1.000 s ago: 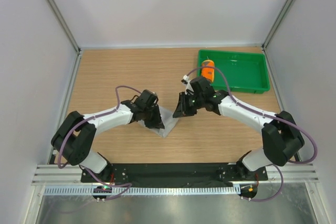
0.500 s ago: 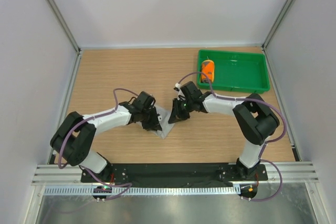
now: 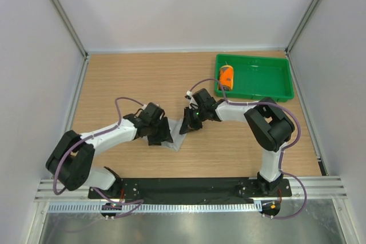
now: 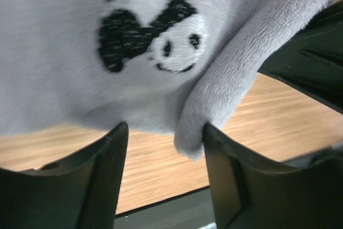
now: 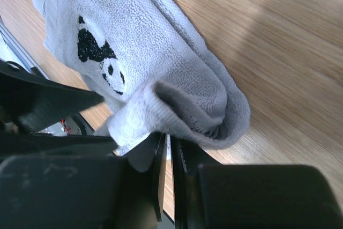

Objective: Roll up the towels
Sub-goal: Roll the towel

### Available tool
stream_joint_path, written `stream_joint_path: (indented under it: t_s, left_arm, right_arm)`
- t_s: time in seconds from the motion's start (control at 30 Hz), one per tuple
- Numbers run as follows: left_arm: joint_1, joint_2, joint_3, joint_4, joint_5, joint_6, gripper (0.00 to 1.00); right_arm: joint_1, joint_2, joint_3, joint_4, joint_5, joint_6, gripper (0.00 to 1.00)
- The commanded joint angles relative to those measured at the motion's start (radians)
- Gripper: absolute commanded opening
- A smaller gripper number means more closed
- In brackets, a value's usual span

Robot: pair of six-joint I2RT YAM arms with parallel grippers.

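Observation:
The light grey towel [image 3: 175, 140] with a panda print lies mid-table between both grippers, its right part folded over into a loose roll [image 5: 161, 57]. My left gripper [image 3: 162, 133] stands open at the towel's front edge; in the left wrist view the rolled corner [image 4: 214, 105] hangs between the fingers of the gripper [image 4: 165, 132], against the right one. My right gripper [image 3: 186, 125] is shut on the grey towel's folded edge, the gripper [image 5: 167, 139] pinching it at its tips. The orange towel [image 3: 226, 76] lies rolled in the green tray.
The green tray [image 3: 260, 78] sits at the back right, against the right frame post. Both wrists crowd close together over the towel, with the right arm's elbow bent out to the right. Bare wood surrounds them.
My left gripper has opened, let go of the grey towel and drawn slightly back left. My right gripper has moved left onto the towel's fold, staying shut.

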Motion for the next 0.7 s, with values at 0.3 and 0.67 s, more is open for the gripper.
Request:
stream_joint_path:
  t_s: [0.3,0.67]
  left_arm:
    - [-0.284,-0.208,0.134,-0.16,-0.526,0.212,0.65]
    - [-0.435,-0.05,0.145,0.041,-0.535,0.323,0.65]
  right_arm:
    - [0.014,-0.024,0.06,-0.017,-0.009,-0.027,0.51]
    - [0.018,0.001,0.116,-0.025,-0.031,-0.018,0.56]
